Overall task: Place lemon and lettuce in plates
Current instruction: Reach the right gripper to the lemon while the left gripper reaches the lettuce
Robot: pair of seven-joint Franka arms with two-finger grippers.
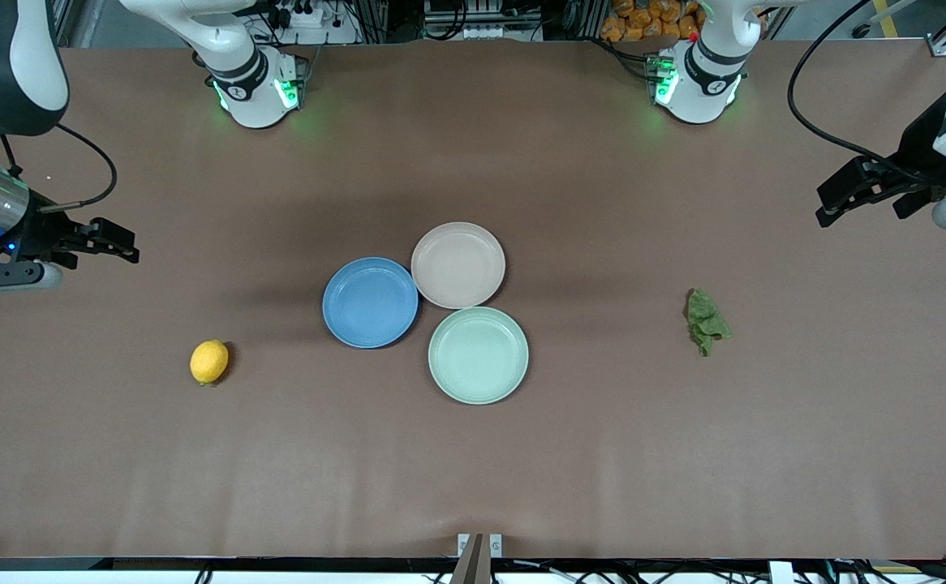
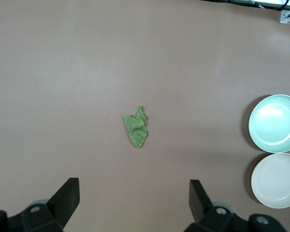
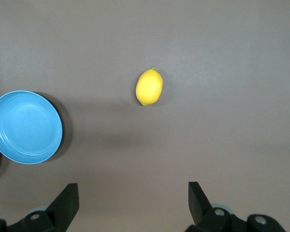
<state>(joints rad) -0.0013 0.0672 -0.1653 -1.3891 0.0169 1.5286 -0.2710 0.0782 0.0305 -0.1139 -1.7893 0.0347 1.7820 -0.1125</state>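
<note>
Front view: we see three round matte plates clustered mid-frame on a brown table [image 1: 473, 470].
The blue plate [image 1: 370, 302] and beige-pink plate [image 1: 457, 265] are empty, the latter touching a mint-green plate [image 1: 478, 355]. The oval yellow lemon [image 1: 209, 362] lies lower in the frame toward the right arm's end; the wrinkly green lettuce [image 1: 707, 321] lies toward the left arm's end. The left gripper [image 1: 826, 215] and right gripper [image 1: 128, 253] hover at the frame edges, fingers spread, empty.

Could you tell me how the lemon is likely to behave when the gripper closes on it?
The lemon looks rounded and oval, so it may roll if nudged. Its dimpled skin probably helps grip, and it looks firm enough to hold shape.

Yellow lemon [image 1: 209, 362], green lettuce [image 1: 707, 321] (wrinkly), brown table [image 1: 473, 470]
</note>
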